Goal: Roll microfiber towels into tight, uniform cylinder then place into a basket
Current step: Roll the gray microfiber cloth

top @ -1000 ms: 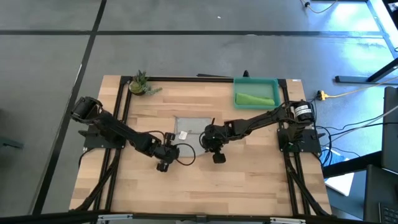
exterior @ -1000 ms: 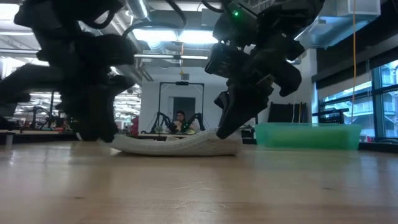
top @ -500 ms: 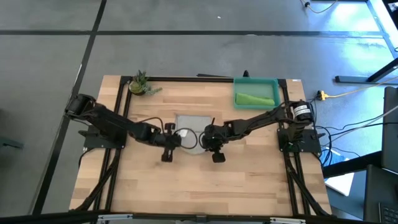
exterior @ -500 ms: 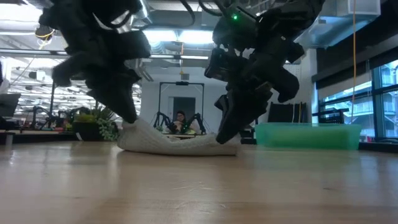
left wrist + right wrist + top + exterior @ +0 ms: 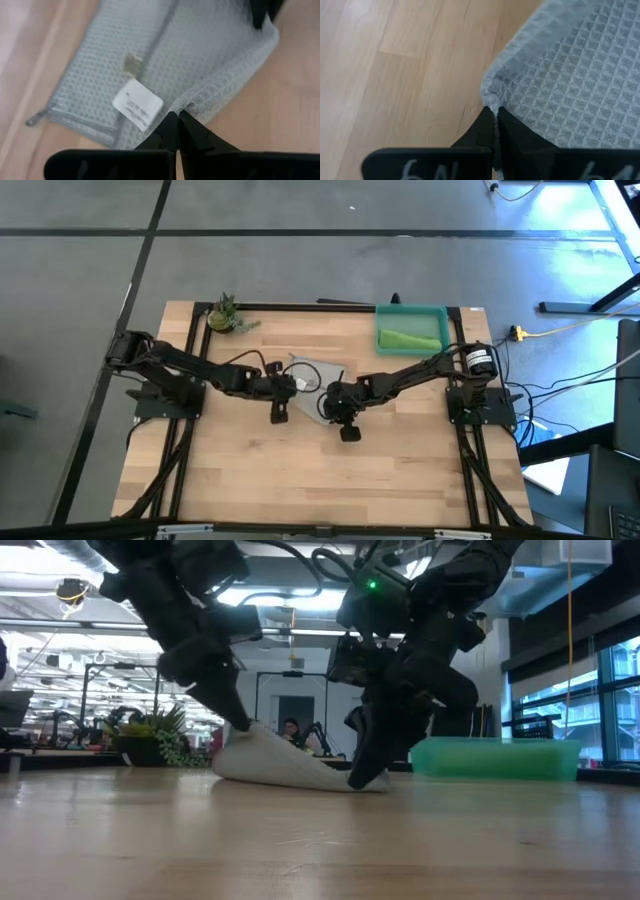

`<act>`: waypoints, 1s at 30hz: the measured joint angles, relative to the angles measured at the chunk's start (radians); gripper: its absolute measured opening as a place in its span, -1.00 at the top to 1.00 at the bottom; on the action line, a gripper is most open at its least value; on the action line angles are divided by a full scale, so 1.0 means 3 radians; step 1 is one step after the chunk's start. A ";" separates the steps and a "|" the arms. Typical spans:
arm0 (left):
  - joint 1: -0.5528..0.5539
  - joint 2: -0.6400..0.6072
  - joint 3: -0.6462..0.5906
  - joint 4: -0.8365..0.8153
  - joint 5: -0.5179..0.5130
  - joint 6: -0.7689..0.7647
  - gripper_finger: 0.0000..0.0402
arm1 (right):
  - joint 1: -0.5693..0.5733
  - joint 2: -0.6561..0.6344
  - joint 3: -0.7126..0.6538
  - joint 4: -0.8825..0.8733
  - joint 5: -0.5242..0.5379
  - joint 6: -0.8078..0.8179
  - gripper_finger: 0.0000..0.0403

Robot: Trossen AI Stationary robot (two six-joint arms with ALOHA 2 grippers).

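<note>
Jaws of both grippers clamped on grey towel edge.
High view: grey towel [image 5: 312,373] at table [image 5: 400,470] centre, long axis skewed; left gripper [image 5: 287,386] and right gripper [image 5: 327,402] at its near corners; green towel [image 5: 410,339] in basket [image 5: 411,311].
Low view: left corner raised, right corner low.
Left wrist view: white tag [image 5: 137,104] showing.
</note>
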 joint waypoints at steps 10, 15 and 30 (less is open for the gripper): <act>0.0318 0.0230 0.0005 0.0290 -0.0020 0.0010 1.00 | -0.0003 0.0009 -0.0005 0.0041 -0.0060 -0.0006 0.96; 0.0424 0.0413 0.0005 0.0333 -0.0101 0.0011 1.00 | -0.0005 0.0012 -0.0006 0.0049 -0.0039 -0.0007 0.96; 0.0440 0.0825 0.0019 0.0530 -0.0188 0.0041 1.00 | -0.0032 0.0011 0.0343 -0.0450 -0.0094 -0.0016 0.96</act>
